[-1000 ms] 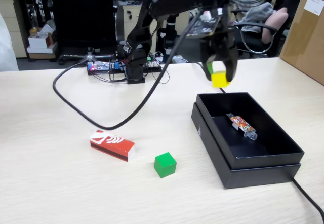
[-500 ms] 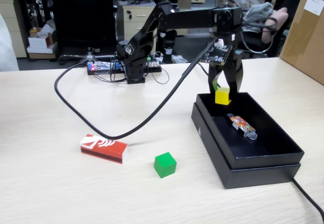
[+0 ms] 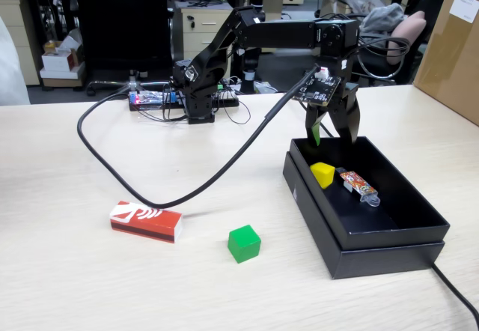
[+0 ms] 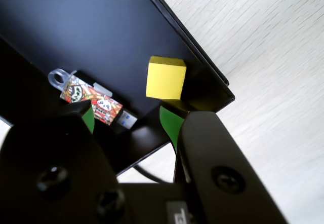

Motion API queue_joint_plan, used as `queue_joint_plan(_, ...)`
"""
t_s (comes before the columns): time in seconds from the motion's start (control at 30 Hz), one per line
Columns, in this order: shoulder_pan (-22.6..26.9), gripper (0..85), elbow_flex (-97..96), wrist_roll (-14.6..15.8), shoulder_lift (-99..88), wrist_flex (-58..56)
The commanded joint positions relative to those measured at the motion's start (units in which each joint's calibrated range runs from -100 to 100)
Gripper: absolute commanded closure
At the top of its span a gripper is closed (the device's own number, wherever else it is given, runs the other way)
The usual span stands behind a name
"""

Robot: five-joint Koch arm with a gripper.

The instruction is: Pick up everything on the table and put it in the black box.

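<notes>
Below the spread tool (image 3: 333, 138), the yellow cube (image 3: 322, 174) lies free.

Bright, even office light, soft shadows; the wrist view blurs the near pincer (image 4: 129, 120)

Colourful USB stick (image 3: 357, 183); brown carton (image 3: 451, 43) at far right

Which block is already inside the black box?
The yellow cube. It lies in the black box beside a colourful USB stick; the green cube sits on the table.
</notes>
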Motion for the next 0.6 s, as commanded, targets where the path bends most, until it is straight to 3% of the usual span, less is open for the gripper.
queue_joint_plan(0.0, 0.1, 57.7, 4.4, 0.2, -6.1, 0.1)
queue_joint_plan(0.33, -1.5, 57.7, 4.4, 0.9, -27.9, -0.4)
queue_joint_plan(0.5, -6.6, 57.7, 4.5, -0.1, -31.0, -0.3)
queue_joint_plan(0.57, -10.7, 57.7, 3.4, -0.1, -30.9, -0.2)
